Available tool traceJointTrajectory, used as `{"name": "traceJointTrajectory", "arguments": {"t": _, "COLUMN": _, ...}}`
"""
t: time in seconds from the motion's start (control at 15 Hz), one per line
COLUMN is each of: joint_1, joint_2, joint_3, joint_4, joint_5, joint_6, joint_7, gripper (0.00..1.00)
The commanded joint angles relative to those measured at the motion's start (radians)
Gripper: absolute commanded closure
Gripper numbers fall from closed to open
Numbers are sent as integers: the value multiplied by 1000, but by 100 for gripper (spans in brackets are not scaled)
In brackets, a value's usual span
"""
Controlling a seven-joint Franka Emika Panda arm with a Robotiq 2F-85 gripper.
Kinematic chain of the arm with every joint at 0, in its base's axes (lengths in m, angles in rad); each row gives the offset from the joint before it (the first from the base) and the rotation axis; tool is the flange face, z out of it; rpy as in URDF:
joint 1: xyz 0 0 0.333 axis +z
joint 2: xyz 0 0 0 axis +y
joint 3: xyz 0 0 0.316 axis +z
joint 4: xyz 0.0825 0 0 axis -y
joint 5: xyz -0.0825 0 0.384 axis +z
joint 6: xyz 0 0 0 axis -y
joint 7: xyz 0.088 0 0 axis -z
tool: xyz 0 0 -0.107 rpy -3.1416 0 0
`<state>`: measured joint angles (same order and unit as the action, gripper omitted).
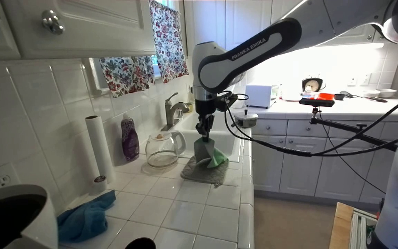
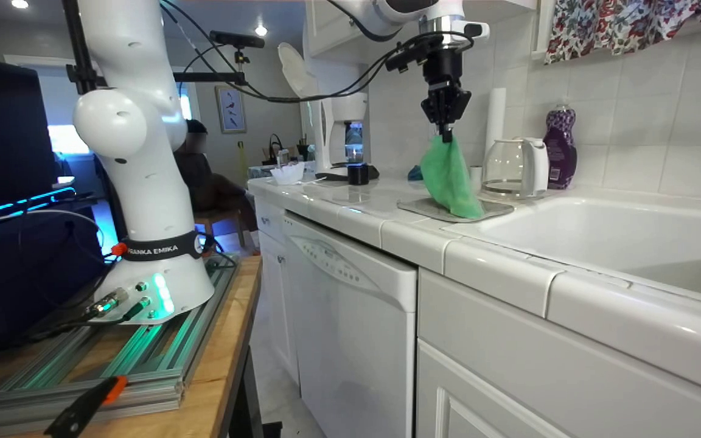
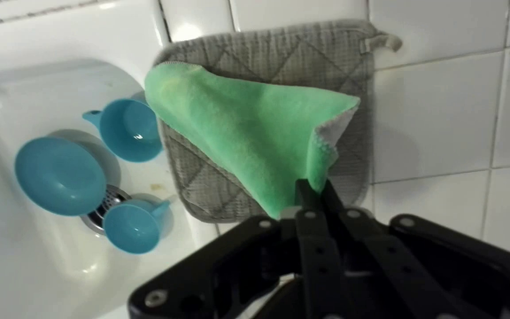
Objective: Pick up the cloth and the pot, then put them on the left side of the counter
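"What's in the claw (image 2: 446,135)?"

"The green cloth (image 3: 255,119). The jaws are pinched tight on its top end, and it droops over a grey quilted pot holder (image 3: 277,55) on the tiled worktop (image 1: 181,214). Its lower end touches the pot holder."

"And the lidded metal pot (image 1: 246,121)?"

"In an exterior view it sits near the far end of the sink (image 3: 91,35), black knob (image 1: 246,112) on top. So the sink lies between the two, with two turquoise cups (image 3: 133,228) and a turquoise bowl (image 3: 60,177) in it by the drain strainer (image 3: 112,197)."

"Anything standing in the way?"

"A glass coffee carafe (image 1: 161,150), just beside the pot holder on the wall (image 1: 29,114) side. Nearer the wall are a purple bottle (image 1: 130,140) and a white paper-towel roll (image 1: 100,148); a teal-blue towel (image 1: 86,218) lies crumpled well apart from the green cloth."

"Any writing?"

"FRANKA EMIKA on the arm (image 1: 249,51), and again on the base band (image 2: 156,249), the first letter partly hidden there. The bottle's label (image 2: 554,174) is too small to read."
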<state>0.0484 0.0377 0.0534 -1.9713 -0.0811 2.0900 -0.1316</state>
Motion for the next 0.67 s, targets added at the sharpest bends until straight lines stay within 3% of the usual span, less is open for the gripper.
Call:
{"name": "traceJointTrajectory", "arguments": {"t": 0.0, "joint_1": 47, "joint_2": 69, "joint_3": 50, "joint_4": 74, "joint_5": 17, "joint_6": -27, "joint_7": -74, "gripper": 99}}
{"name": "traceJointTrajectory", "arguments": {"t": 0.4, "joint_1": 72, "joint_2": -3, "joint_3": 83, "joint_4": -21, "joint_5": 47, "joint_6": -14, "joint_7": -70, "gripper": 99}}
{"name": "traceJointTrajectory", "arguments": {"t": 0.6, "joint_1": 81, "joint_2": 37, "joint_3": 105, "joint_4": -4, "joint_5": 127, "joint_6": 16, "joint_7": -224, "gripper": 99}}
